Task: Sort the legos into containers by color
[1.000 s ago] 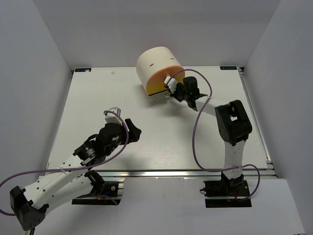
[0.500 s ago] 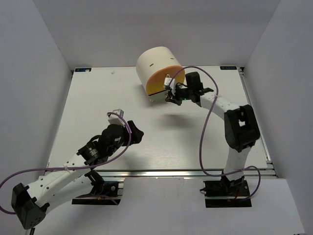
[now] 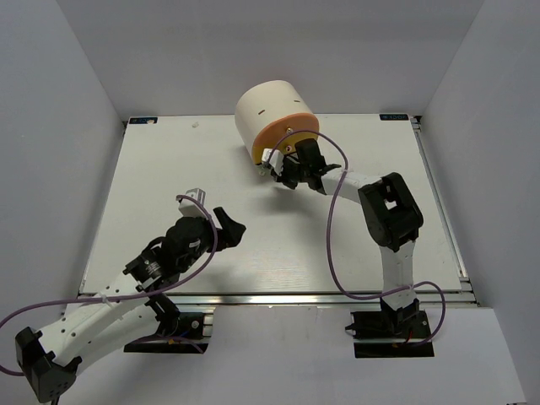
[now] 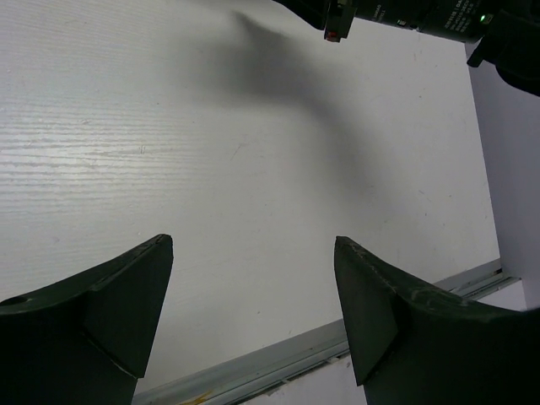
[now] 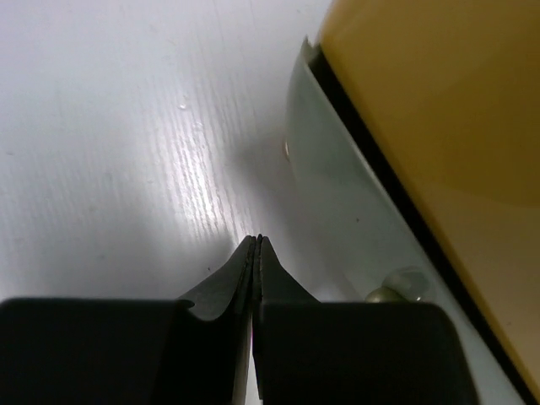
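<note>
No legos show in any view. The cream half-cylinder cabinet point(image 3: 268, 108) stands at the back middle of the table, its peach-orange face point(image 3: 291, 137) towards me. In the right wrist view I see the yellow drawer point(image 5: 439, 110) above the grey-green drawer point(image 5: 337, 202), with that drawer's small knob point(image 5: 395, 288) at the lower right. My right gripper point(image 3: 281, 173) is shut and empty; its tip point(image 5: 256, 240) is low over the table, just left of the grey-green drawer front. My left gripper point(image 3: 226, 226) is open and empty over bare table point(image 4: 253, 253).
The white table point(image 3: 169, 169) has a metal front rail point(image 3: 278, 297), also in the left wrist view point(image 4: 295, 359). Grey walls close in both sides and the back. The right arm point(image 4: 413, 17) crosses the top of the left wrist view. Purple cables loop off both arms.
My right gripper has swung left across the cabinet's front and dropped to its lowest drawer. My left arm has barely moved.
</note>
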`<state>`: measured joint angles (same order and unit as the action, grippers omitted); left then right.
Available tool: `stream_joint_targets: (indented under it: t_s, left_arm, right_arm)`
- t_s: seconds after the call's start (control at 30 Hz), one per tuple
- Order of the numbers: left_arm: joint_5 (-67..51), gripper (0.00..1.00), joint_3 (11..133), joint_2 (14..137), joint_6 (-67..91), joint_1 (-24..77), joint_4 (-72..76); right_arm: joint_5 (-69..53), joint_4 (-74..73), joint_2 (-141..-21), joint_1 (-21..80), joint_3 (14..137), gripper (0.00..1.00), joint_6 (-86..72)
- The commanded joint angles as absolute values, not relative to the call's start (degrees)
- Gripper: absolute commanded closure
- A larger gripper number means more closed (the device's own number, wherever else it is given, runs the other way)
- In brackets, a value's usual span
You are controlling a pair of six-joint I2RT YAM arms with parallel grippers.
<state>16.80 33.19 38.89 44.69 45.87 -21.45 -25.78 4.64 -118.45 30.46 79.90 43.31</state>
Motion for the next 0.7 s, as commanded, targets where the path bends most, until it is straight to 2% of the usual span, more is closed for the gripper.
stream_joint_targets:
  t_s: [0.0,0.3,0.47,0.6,0.67]
  left_arm:
    - [17.32,0.13,33.57,39.11,45.00,46.05,-23.03]
    - [16.70,0.13,33.75,40.52,45.18,46.05,-22.32]
    - [16.70,0.13,34.01,40.52,45.18,46.05,-22.50]
    - [16.70,0.13,34.01,40.43,45.26,46.05,-22.50]
    - [16.44,0.13,33.58,40.25,45.18,46.05,-22.06]
  right_arm:
    - [-18.29,18.18,-115.67,31.29,76.03,1.00,41.31]
    - [-11.78,28.20,-117.51,32.87,75.32,1.00,40.34]
    - [-10.63,28.22,-118.30,33.22,76.99,1.00,40.17]
    - [-17.91,22.60,-115.06,32.61,76.12,1.00,42.00]
    - [-24.94,9.89,-112.95,32.69,77.77,1.00,46.30]
